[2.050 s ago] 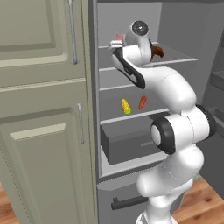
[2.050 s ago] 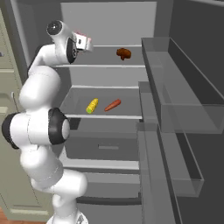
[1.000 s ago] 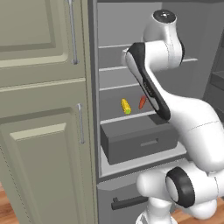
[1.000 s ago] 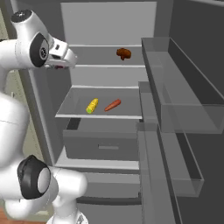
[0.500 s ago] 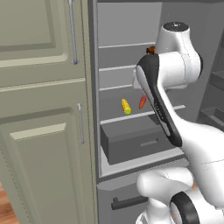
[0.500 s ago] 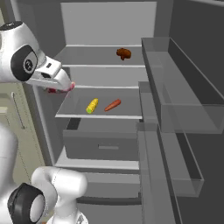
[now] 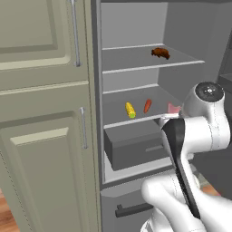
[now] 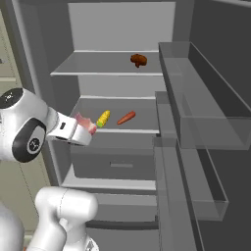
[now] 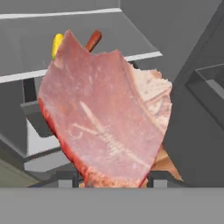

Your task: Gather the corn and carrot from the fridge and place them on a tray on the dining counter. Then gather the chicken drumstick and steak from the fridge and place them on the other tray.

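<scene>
My gripper [image 8: 89,128] is shut on a raw pink steak [image 9: 107,118], held out in front of the open fridge at the height of the middle shelf. The steak [image 8: 83,121] pokes out past the hand [image 7: 173,108]. On the middle shelf lie a yellow corn [image 7: 130,110] and an orange carrot [image 7: 147,105] side by side, also seen as corn [image 8: 103,118] and carrot [image 8: 126,117]. A brown chicken drumstick [image 8: 138,60] rests on the top shelf. In the hand view the steak hides part of the corn [image 9: 57,43] and carrot [image 9: 93,40]. The trays and the dining counter are out of view.
The fridge door [image 8: 196,147] with its clear bins stands open on the right. A grey drawer [image 7: 136,145] sits pulled out a little below the middle shelf. Tall beige cabinet doors [image 7: 45,113] stand left of the fridge.
The arm has swung down and back from the top shelf to middle-shelf height outside the fridge, carrying the steak. Corn, carrot and drumstick have not moved.
</scene>
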